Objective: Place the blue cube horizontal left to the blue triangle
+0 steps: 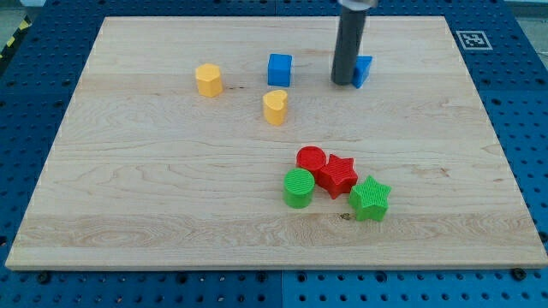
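The blue cube (280,69) sits near the top middle of the wooden board (154,188). The blue triangle (364,71) lies to its right, partly hidden behind my rod. My tip (343,82) rests on the board right against the triangle's left side, between the cube and the triangle. A gap of bare wood separates my tip from the cube.
A yellow hexagon-like block (208,79) sits left of the cube. A yellow heart (275,108) lies just below the cube. Lower down cluster a red cylinder (311,160), a red star (338,175), a green cylinder (299,187) and a green star (370,198).
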